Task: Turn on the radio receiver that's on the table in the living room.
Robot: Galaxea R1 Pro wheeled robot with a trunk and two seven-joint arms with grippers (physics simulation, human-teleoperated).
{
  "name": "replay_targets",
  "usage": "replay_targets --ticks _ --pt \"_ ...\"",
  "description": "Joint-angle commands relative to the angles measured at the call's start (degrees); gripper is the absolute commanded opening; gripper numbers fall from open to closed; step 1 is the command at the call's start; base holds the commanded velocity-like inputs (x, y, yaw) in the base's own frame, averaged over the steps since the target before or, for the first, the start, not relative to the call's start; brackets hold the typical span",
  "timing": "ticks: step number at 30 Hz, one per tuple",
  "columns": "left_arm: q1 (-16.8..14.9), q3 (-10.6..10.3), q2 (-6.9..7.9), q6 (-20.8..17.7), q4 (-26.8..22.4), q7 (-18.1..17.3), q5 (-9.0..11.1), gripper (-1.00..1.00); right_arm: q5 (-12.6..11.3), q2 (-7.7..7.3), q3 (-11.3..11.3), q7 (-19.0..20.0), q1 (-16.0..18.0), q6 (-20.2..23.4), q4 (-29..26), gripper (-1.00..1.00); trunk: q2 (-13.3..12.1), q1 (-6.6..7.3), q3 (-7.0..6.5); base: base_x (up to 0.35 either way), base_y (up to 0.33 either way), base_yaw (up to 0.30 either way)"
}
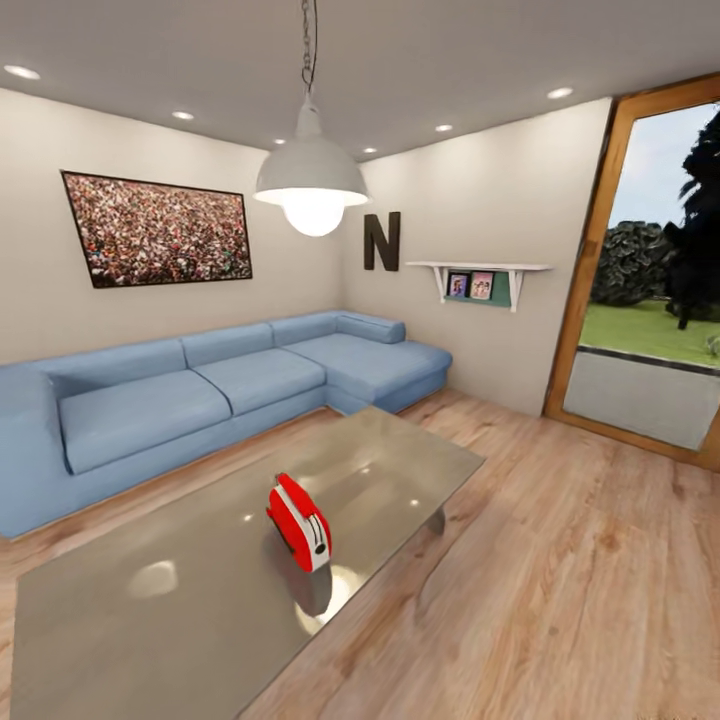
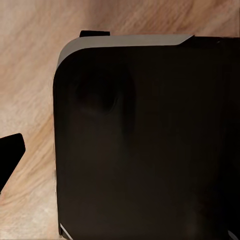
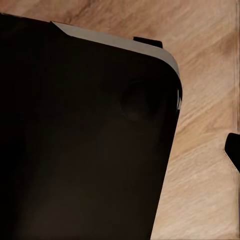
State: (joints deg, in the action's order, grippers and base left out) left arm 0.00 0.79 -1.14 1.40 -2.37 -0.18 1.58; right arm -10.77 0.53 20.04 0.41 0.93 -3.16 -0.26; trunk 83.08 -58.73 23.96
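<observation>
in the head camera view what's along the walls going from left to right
Framed crowd picture → pendant lamp hanging in front of the wall → dark letter N → white shelf with small photos → wood-framed glass door onto the garden.

A home's living room (image 1: pixel 560 560) (blue sofa (image 1: pixel 200 390), framed picture (image 1: pixel 158 230)).

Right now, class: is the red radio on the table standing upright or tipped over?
Upright. The radio receiver stands on its base on the table, its reflection showing in the glossy top below it.
</observation>
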Motion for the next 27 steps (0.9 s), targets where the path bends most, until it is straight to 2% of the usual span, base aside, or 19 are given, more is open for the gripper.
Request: replay_targets --ticks 1,16,21,25,27 --pt "0.0 0.0 0.00 0.0 0.0 0.0 0.0 1.00 0.0 0.00 0.0 0.0 0.0 0.0 0.0 1.00 0.0 0.00 0.00 0.251 -0.226 -0.284" --pt "0.0 0.0 0.00 0.0 0.0 0.0 0.0 1.00 0.0 0.00 0.0 0.0 0.0 0.0 0.0 1.00 0.0 0.00 0.00 0.259 -0.202 -0.288" --pt "0.0 0.4 0.08 0.0 0.0 0.0 0.2 1.00 0.0 0.00 0.0 0.0 0.0 0.0 0.0 1.00 0.0 0.00 0.00 0.297 -0.112 -0.070" --pt "0.0 1.7 0.12 0.0 0.0 0.0 2.0 1.00 0.1 0.00 0.0 0.0 0.0 -0.1 0.0 1.00 0.0 0.00 0.00 0.304 -0.091 -0.007" --pt "0.0 1.8 0.10 0.0 0.0 0.0 2.2 1.00 0.1 0.00 0.0 0.0 0.0 -0.2 0.0 1.00 0.0 0.00 0.00 0.305 -0.088 -0.001"
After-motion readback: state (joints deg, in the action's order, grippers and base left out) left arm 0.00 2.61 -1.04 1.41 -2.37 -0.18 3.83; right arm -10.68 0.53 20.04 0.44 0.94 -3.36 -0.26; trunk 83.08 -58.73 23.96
